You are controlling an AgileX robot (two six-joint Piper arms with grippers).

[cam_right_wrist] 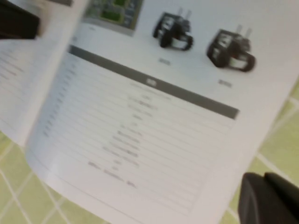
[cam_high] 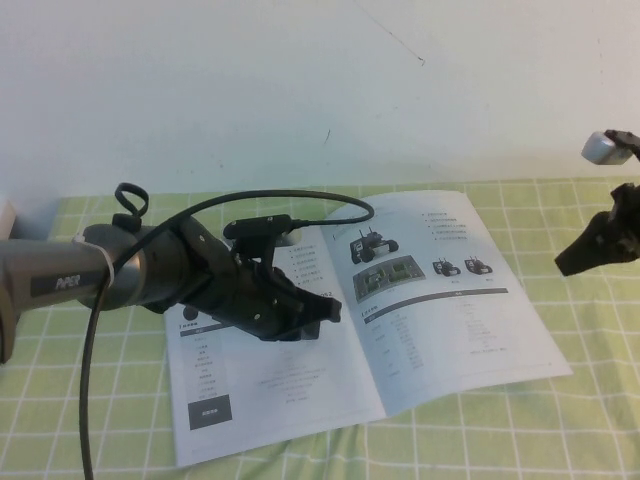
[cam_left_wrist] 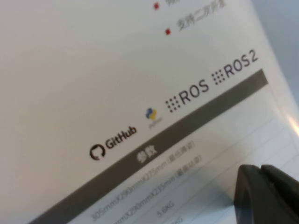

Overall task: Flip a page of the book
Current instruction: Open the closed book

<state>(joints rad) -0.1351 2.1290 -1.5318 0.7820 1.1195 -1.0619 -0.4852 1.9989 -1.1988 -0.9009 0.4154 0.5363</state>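
On the green checked table [cam_high: 520,440], our thin white paper booklet [cam_high: 300,400] lies open. Our left gripper [cam_high: 325,310] presses its left side, jaws closed, probably steadying it. Closed right gripper [cam_high: 575,262] hovers empty beyond the glossy robot-photo page [cam_high: 450,320].

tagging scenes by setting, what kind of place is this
Probably a robot test bench, not a home: a green checked tablecloth against a bare white wall, an open book of robot specs, the left tool over it and the right tool raised beside it.
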